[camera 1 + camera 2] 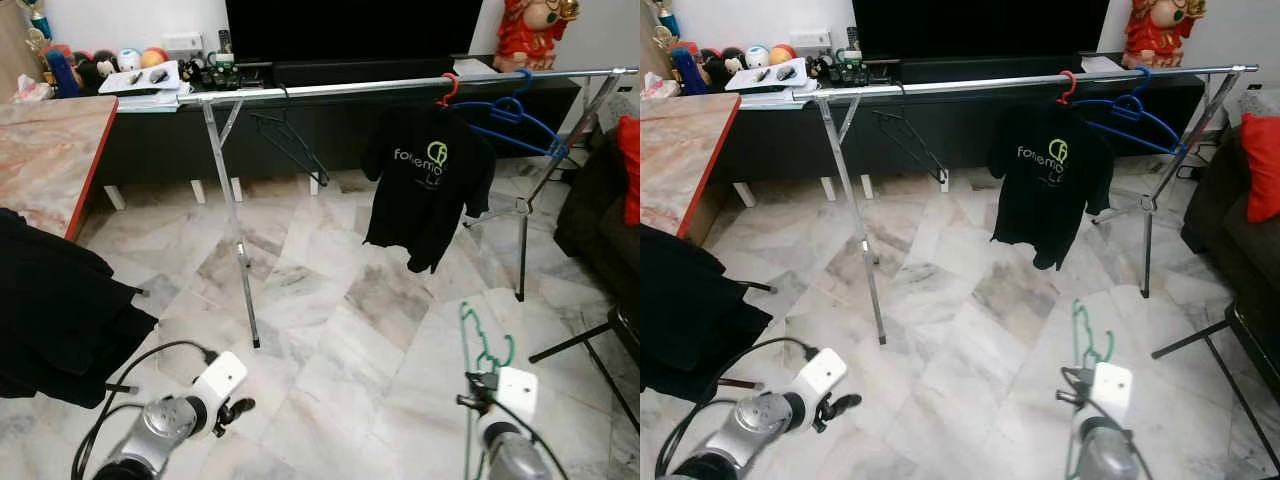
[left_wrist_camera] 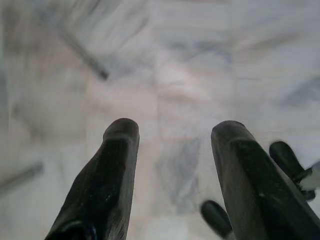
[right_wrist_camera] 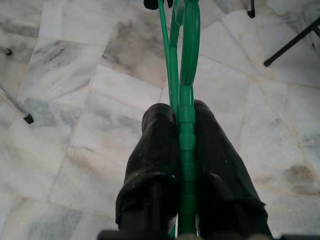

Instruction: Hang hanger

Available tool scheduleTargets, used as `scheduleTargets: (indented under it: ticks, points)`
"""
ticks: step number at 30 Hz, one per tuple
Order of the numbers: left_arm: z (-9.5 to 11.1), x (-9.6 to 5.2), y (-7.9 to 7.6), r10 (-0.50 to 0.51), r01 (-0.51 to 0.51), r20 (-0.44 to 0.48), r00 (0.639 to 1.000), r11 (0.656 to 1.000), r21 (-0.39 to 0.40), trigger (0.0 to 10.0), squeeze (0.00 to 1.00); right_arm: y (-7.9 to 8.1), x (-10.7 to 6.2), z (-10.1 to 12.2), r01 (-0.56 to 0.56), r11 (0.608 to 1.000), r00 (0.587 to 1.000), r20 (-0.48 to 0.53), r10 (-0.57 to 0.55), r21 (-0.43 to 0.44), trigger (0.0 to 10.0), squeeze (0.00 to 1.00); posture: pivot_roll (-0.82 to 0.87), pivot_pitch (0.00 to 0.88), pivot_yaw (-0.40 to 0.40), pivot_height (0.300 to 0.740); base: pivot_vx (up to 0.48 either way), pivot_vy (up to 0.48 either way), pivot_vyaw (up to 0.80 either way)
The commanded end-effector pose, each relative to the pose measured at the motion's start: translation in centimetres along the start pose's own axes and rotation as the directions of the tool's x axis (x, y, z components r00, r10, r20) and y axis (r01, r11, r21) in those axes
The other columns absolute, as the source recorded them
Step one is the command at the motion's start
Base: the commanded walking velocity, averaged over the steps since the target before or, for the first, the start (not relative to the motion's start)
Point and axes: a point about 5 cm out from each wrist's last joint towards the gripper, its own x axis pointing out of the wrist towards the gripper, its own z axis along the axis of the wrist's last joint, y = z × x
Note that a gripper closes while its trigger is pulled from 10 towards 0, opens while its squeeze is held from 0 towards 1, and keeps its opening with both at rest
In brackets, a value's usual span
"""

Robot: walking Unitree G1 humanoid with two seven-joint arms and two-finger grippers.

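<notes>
Marble floor tiles stretch to the long silver clothes rail [image 1: 400,86], well away from us. Our right pincer [image 3: 186,120] clamps the thin green plastic hanger [image 1: 478,345] low; our left pincer [image 2: 172,132] gapes empty. We risk the hanger twisting and its hook missing the rail.

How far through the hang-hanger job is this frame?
Done: the right gripper is shut on the green hanger, so the pickup is complete. In hand: the hanger is held low over the floor, short of the rail. Left: raising it and hooking it on. The left gripper is open and idle.
</notes>
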Motion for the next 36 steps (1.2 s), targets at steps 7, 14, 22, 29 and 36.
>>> scheduleTargets:
  ticks: [7, 14, 22, 29, 36]
  points:
    - [-12.5, -4.8, -2.7, 0.056, -0.157, -0.421, 0.906, 0.965, -0.208, 10.0, 0.00, 0.5, 0.1, 1.6, 0.029, 0.996, 0.991, 0.126, -0.039, 0.079, 9.1, 0.00, 0.02, 0.040, -0.006, 0.740, 0.000, 0.000, 0.00]
    - [-14.0, -5.4, -4.6, 0.057, -0.219, -0.443, 0.894, 0.920, -0.324, 10.0, 0.00, 0.2, -0.3, 0.2, 0.066, 0.991, 0.994, 0.077, -0.076, 0.117, 10.0, 0.00, 0.02, 0.018, -0.019, 0.740, 0.000, 0.000, 0.00]
    - [-13.8, -5.0, -5.5, 0.020, -0.182, -0.451, 0.892, 0.930, -0.319, 10.0, 0.00, 0.9, -0.3, 0.5, 0.055, 0.978, 0.991, 0.112, -0.079, 0.202, 10.0, 0.00, 0.01, 0.005, -0.007, 0.740, 0.259, 0.000, 0.00]
    - [-13.9, -5.0, -6.0, 0.011, -0.177, -0.450, 0.893, 0.928, -0.329, 10.0, 0.00, 0.2, -0.4, 0.4, 0.079, 0.977, 0.989, 0.109, -0.102, 0.199, 10.0, 0.00, 0.00, 0.000, -0.012, 0.740, 0.346, 0.000, 0.00]
    - [-14.2, -5.1, -6.7, -0.016, -0.152, -0.454, 0.891, 0.932, -0.330, 10.0, 0.00, 0.6, -0.2, 0.8, 0.053, 0.983, 0.992, 0.107, -0.073, 0.174, 10.0, 0.00, 0.00, 0.000, -0.011, 0.740, 0.378, 0.000, 0.00]
